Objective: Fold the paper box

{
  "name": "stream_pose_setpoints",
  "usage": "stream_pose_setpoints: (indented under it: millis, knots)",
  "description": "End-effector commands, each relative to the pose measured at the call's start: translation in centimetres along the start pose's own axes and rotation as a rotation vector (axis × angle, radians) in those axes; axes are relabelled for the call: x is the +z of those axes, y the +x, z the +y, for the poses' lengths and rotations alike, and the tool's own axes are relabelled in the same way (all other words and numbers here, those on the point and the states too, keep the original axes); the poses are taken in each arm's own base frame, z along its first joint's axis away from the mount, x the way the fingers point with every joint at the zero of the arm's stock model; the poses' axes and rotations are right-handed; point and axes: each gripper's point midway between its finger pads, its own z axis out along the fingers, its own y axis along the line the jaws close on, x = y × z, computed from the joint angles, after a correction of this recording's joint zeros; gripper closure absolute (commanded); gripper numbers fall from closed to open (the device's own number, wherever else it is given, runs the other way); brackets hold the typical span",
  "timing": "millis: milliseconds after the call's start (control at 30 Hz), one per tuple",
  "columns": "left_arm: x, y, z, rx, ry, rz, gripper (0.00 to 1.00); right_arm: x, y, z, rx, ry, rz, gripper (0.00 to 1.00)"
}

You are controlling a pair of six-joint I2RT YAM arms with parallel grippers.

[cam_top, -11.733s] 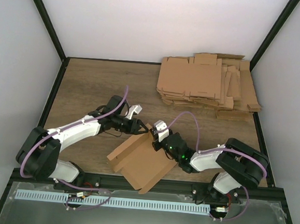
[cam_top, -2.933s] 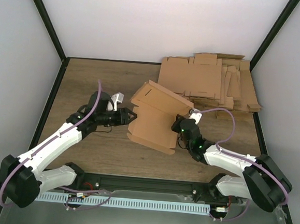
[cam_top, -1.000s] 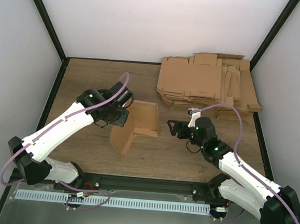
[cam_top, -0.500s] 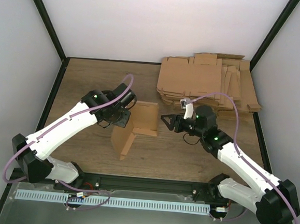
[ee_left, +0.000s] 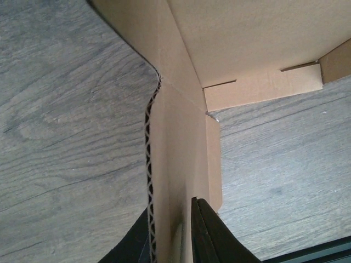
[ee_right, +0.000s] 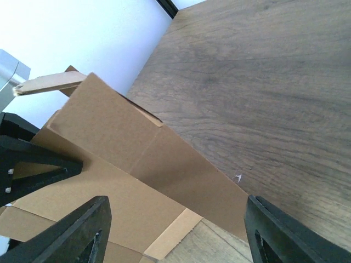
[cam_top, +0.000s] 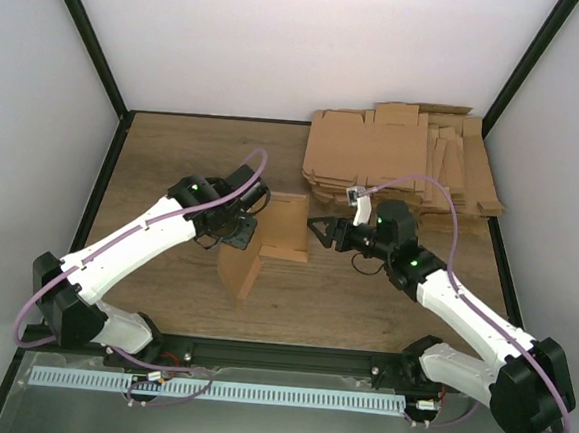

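Observation:
The paper box [cam_top: 284, 226] is a partly folded brown cardboard piece, with one panel standing up and another [cam_top: 237, 269] sloping toward the near edge. My left gripper [cam_top: 236, 234] is at its left side. In the left wrist view the gripper [ee_left: 175, 216] is shut on a thin upright wall of the box [ee_left: 181, 137], one black finger [ee_left: 211, 235] on each face. My right gripper [cam_top: 319, 229] is open just right of the box. In the right wrist view its fingers [ee_right: 82, 230] spread wide, with the box's panels [ee_right: 126, 164] lying ahead between them, untouched.
A pile of flat brown cardboard blanks [cam_top: 404, 165] lies at the back right of the wooden table [cam_top: 174, 157]. White walls and a black frame [cam_top: 101, 192] close in the table's sides.
My right gripper has moved left, up to the box's right edge. My left arm has shifted a little right with the box, which stays upright.

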Motion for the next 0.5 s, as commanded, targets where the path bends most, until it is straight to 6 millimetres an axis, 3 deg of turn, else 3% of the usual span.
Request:
stream_pose_setpoints:
  millis: [0,233,367,467]
  knots:
    - [0.0,-0.7,-0.8,0.018,0.034,-0.029,0.83,-1.1,-2.8,1.3,-0.149,0.013,-0.077,0.29]
    - [-0.5,-1.2,-1.4,0.027,0.068,-0.049,0.77,-2.1,-4.5,1.6,-0.265,0.065,-0.123,0.23]
    - [-1.3,-1.9,-2.1,0.027,0.117,-0.082,0.65,-2.2,-5.0,3.6,-0.365,-0.013,-0.128,0.2]
    - [-1.7,-2.4,-2.8,0.021,0.157,-0.106,0.56,-2.3,-5.5,4.2,-0.447,-0.033,-0.147,0.11]
